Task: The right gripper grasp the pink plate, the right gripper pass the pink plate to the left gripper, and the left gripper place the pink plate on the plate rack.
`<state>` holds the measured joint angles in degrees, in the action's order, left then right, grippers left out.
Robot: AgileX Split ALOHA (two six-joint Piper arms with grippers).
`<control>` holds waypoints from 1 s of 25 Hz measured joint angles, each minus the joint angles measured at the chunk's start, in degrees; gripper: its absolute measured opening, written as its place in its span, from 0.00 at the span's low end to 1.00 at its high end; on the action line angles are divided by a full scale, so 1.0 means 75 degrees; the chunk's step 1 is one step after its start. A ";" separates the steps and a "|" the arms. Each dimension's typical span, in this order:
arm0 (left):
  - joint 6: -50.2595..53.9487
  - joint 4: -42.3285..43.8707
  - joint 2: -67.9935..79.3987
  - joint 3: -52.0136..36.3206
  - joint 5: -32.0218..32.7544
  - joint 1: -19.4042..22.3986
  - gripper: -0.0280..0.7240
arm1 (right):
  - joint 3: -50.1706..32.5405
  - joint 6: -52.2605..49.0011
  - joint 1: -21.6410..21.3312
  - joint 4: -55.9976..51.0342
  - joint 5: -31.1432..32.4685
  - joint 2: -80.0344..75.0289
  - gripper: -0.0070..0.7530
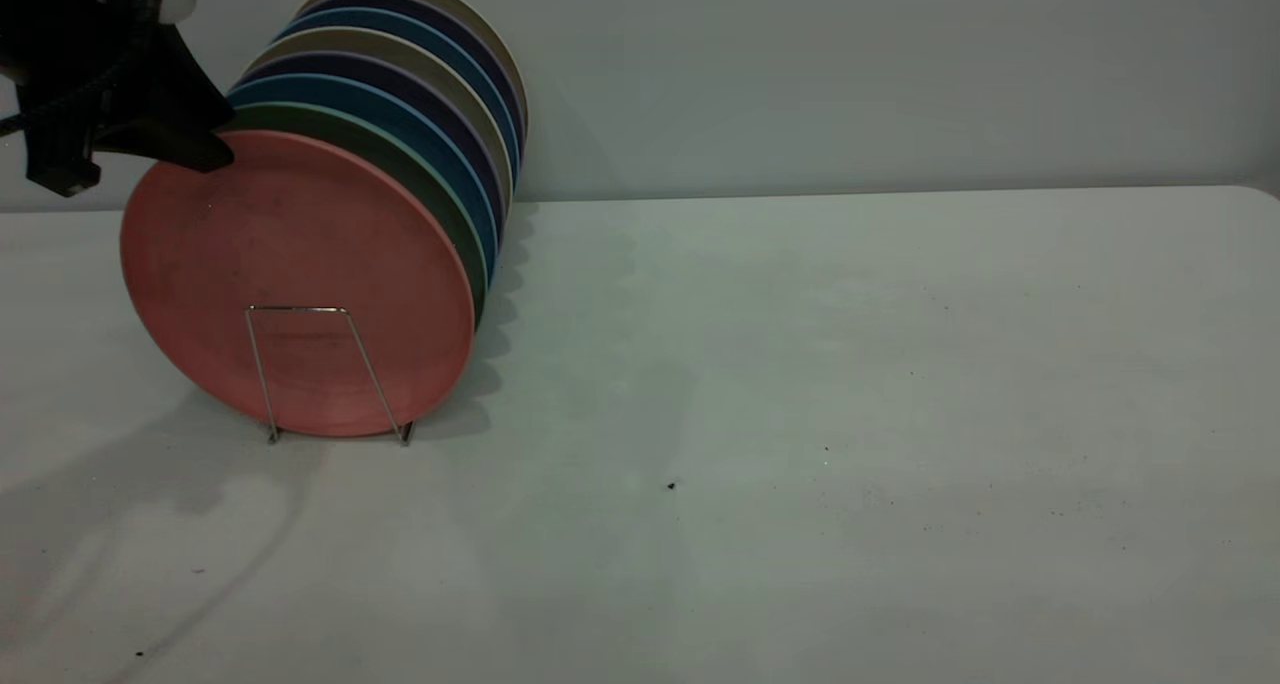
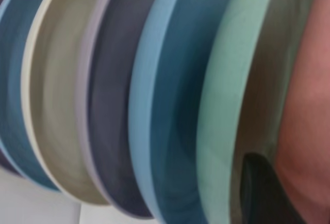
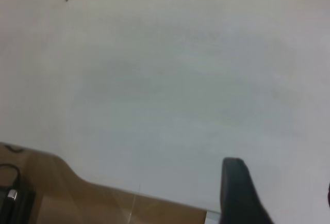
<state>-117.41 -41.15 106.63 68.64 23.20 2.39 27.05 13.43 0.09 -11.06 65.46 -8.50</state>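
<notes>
Pale grey wall backs a white table (image 1: 850, 414) whose far edge runs straight across the exterior view. Near the table's far left corner stands the plate rack (image 1: 320, 369), a thin silver wire frame; only its front trapezoid loop shows, with two feet touching the table. The rack holds a row of plates standing on edge and leaning slightly back, one behind the other toward the wall. Frontmost is the pink plate (image 1: 295, 274), its face turned to the exterior camera, its lower edge seated behind the front loop. Directly behind it comes a green plate (image 1: 440, 189), then a blue plate (image 1: 462, 169), a dark purple plate (image 1: 478, 139), a beige plate (image 1: 488, 114), and further blue, purple and beige rims at the back of the row.

The left gripper (image 1: 205, 149) hangs over the table's far left corner, its black finger touching the upper rim of the pink plate. In the left wrist view one black finger (image 2: 263, 193) sits in the slot between the pink plate (image 2: 309, 105) and the green plate (image 2: 221, 105); the other finger is out of sight, so whether the jaws clamp the rim cannot be told.

The right gripper (image 3: 237, 193) shows only one dark finger in its own wrist view, above bare table with a wooden floor (image 3: 77, 198) beyond the table's edge; its jaw state cannot be told either
</notes>
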 joint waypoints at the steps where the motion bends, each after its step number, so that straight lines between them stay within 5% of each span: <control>1: 0.0057 0.0000 0.0000 0.0000 -0.0026 0.0000 0.42 | 0.0000 0.0000 0.0000 0.0008 0.0000 0.0000 0.57; 18: 0.2422 0.0034 -0.1573 0.0006 0.1589 0.0000 0.42 | 0.0000 0.0000 0.0000 0.0015 0.0000 0.0000 0.57; 25: 0.5605 0.0762 -0.3753 0.0006 0.3231 0.0000 0.42 | 0.0000 -0.0425 0.0000 0.0432 -0.0018 0.0000 0.57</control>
<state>-75.37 -35.43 78.48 68.68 47.43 2.39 27.05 10.24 0.09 -7.81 65.33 -8.50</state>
